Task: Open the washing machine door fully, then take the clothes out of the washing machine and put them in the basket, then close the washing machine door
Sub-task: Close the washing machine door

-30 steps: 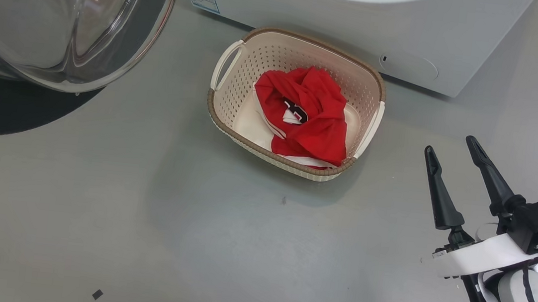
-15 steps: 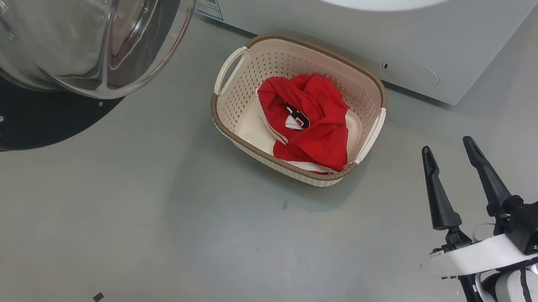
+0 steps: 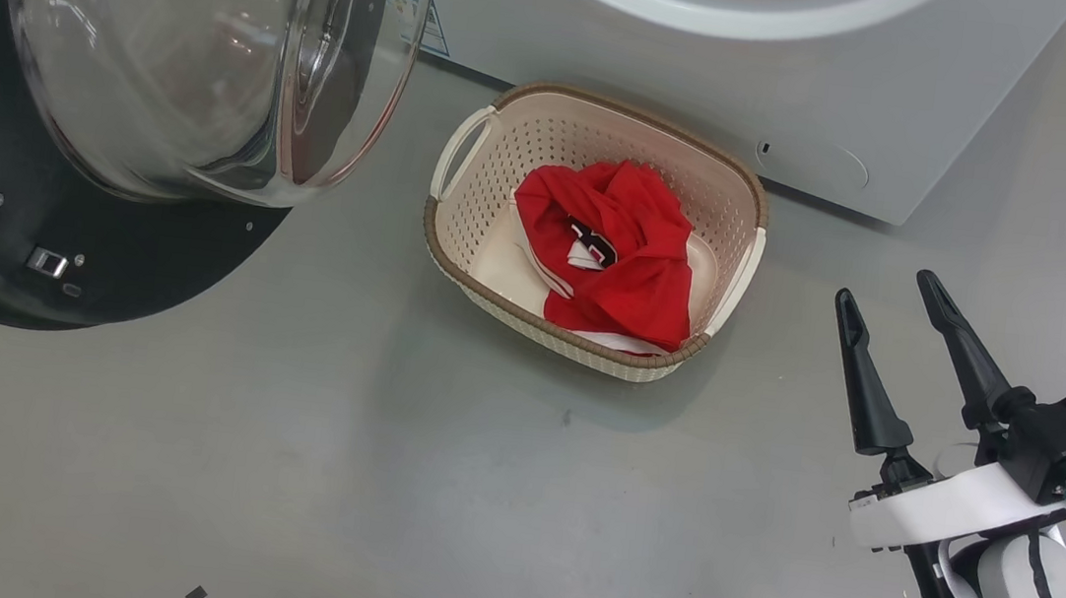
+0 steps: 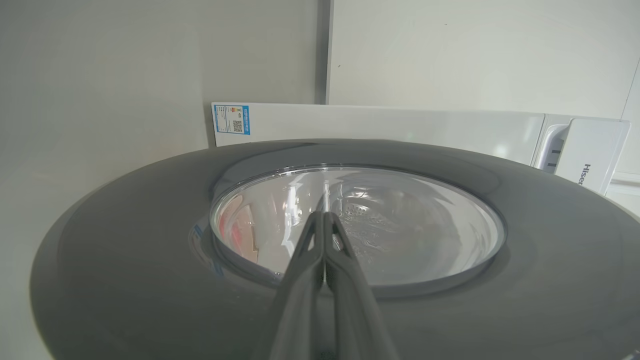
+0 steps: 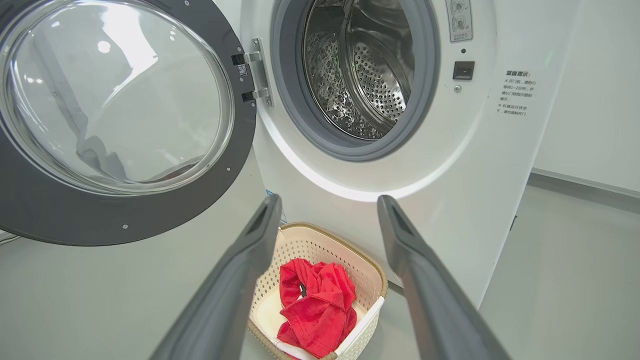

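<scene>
The washing machine door hangs open at the left, its black rim around a bulging glass bowl. In the left wrist view my left gripper is shut and empty, its tips lying over the window of the door's outer face. Whether they touch it I cannot tell. The clothes, red with white trim, lie heaped in the cream basket on the floor before the white washing machine. My right gripper stands open and empty, right of the basket. Its wrist view shows the bare steel drum, basket and clothes.
Grey floor spreads in front of the machine. A round lower flap sits on the machine's front, right of the basket. A blue label shows by the door's edge. A small dark speck lies on the floor near me.
The door has swung to the right, toward the machine's opening, and more of its black rim shows. The head camera has shifted a little. My right gripper has stayed open and nearly still.
</scene>
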Motion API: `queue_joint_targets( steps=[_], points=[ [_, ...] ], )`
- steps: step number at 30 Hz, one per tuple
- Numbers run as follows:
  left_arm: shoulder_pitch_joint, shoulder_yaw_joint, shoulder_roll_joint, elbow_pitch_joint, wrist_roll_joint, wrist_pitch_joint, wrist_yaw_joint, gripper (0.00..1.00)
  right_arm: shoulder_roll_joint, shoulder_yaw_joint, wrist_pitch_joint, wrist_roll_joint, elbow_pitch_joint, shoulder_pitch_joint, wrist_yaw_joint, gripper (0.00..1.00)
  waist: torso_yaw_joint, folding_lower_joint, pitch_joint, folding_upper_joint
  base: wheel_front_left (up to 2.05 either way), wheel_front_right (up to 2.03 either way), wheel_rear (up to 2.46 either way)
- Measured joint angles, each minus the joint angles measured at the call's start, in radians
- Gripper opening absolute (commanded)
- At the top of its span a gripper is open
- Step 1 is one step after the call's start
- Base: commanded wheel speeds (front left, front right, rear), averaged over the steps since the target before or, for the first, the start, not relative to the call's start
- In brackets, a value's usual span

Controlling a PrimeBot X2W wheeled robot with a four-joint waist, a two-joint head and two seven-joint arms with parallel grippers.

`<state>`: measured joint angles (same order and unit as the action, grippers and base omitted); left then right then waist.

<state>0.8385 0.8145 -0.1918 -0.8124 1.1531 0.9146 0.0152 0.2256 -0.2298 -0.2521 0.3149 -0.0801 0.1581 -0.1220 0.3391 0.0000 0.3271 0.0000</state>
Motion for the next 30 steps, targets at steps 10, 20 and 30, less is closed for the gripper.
queue_joint_targets(
  steps=[10, 20, 30],
  points=[
    [-0.039, -0.010, 0.055, 0.055, 0.030, 0.098, -0.031, 0.00, -0.008, 0.003, 0.000, 0.000, -0.001, -0.003, 0.000, 1.00, 0.006, 0.0000, -0.018, 0.0000, 0.00, 0.00, 0.00],
    [-0.083, -0.020, 0.103, 0.114, 0.063, 0.175, -0.052, 0.00, -0.013, 0.000, 0.000, 0.000, -0.003, -0.007, 0.000, 1.00, 0.008, 0.0000, -0.034, 0.0000, 0.00, 0.00, 0.00],
    [-0.132, -0.074, 0.151, 0.190, 0.076, 0.256, -0.066, 0.00, -0.025, -0.005, 0.000, -0.002, -0.007, -0.024, 0.000, 1.00, 0.003, 0.0000, -0.050, 0.0000, 0.00, 0.00, 0.00]
  ],
)
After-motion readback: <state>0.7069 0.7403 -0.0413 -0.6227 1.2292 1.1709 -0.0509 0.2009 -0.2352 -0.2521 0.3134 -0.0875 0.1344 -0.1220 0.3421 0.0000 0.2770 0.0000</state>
